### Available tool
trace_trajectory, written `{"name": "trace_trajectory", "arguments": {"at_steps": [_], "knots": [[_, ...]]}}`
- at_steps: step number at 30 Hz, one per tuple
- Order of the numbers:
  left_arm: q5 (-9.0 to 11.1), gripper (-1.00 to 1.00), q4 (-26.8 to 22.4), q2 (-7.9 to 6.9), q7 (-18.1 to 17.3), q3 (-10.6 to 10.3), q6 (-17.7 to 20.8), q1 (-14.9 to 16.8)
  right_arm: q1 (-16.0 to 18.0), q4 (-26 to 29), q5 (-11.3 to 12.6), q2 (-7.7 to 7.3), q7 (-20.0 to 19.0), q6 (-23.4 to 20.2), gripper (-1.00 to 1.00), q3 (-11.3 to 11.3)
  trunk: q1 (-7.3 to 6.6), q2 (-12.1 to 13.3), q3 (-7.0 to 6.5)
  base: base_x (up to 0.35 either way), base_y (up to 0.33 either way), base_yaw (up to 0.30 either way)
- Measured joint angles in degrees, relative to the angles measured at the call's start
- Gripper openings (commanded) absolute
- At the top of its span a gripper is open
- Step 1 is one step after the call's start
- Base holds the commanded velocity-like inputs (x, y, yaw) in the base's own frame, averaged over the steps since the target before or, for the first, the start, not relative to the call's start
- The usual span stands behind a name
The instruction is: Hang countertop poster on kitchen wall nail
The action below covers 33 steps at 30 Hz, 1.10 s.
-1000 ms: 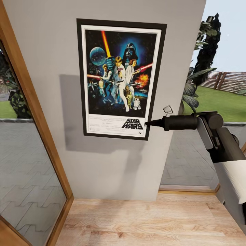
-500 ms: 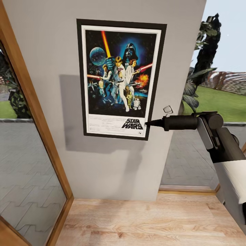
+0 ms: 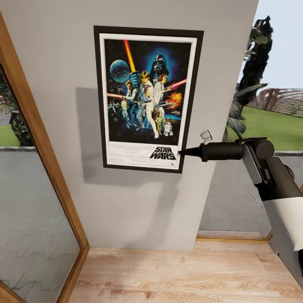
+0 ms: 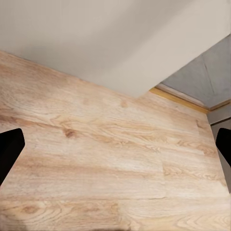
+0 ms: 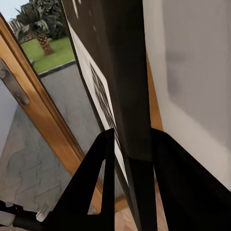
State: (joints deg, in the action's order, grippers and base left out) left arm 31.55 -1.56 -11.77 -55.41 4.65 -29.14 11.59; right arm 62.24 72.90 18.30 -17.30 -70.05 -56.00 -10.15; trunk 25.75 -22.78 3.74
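Observation:
The Star Wars poster (image 3: 147,97) stands upright in front of the pale grey wall (image 3: 134,210), its black frame casting a shadow to the left. My right gripper (image 3: 182,152) reaches in from the right and is shut on the poster's lower right corner. In the right wrist view the frame's dark edge (image 5: 127,96) runs between the two black fingers (image 5: 96,163) of my right gripper (image 5: 132,144). No nail can be made out. The kitchen countertop is out of view. My left gripper (image 4: 115,147) hangs open over the wooden floor (image 4: 110,144), holding nothing.
A wood-framed glass door (image 3: 38,126) stands close on the left of the wall. On the right a window looks onto plants (image 3: 252,75) and lawn. A small pale fitting (image 3: 206,135) sits just above my right gripper. Light wooden floor (image 3: 176,273) lies below.
The whole view has shifted slightly, so the camera moved. My right gripper still holds the poster's lower right corner away from the wall.

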Motion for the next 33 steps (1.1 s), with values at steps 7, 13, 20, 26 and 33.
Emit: {"name": "trace_trajectory", "arguments": {"at_steps": [7,13,20,26,33], "knots": [[0.0,1.0,0.0,0.0,0.0,0.0,-0.01,0.0,0.0,0.06,-0.19,0.05,0.08,-0.09,-1.0,-0.2,0.0,0.0,0.0,0.002,0.0,0.0],[0.0,1.0,0.0,-0.01,0.0,0.0,-0.02,0.0,0.0,0.07,-0.21,0.06,0.09,-0.18,-1.0,-0.26,0.0,0.0,0.0,0.0,0.0,0.0],[0.04,1.0,0.0,-0.01,0.0,0.01,0.0,0.01,0.0,0.07,-0.26,0.03,0.09,-0.19,-1.0,-2.65,0.0,0.0,0.0,0.0,0.0,0.0],[0.05,1.0,0.0,-0.01,0.0,0.0,0.0,-0.01,0.0,0.07,-0.28,0.03,0.09,-0.19,-1.0,-3.05,0.0,0.0,0.0,0.0,0.0,0.0],[0.02,1.0,0.0,-0.01,0.0,0.0,0.0,0.01,0.0,0.07,-0.26,0.03,0.09,-0.13,-1.0,-3.07,0.0,0.0,0.0,0.0,0.0,0.0]]}}
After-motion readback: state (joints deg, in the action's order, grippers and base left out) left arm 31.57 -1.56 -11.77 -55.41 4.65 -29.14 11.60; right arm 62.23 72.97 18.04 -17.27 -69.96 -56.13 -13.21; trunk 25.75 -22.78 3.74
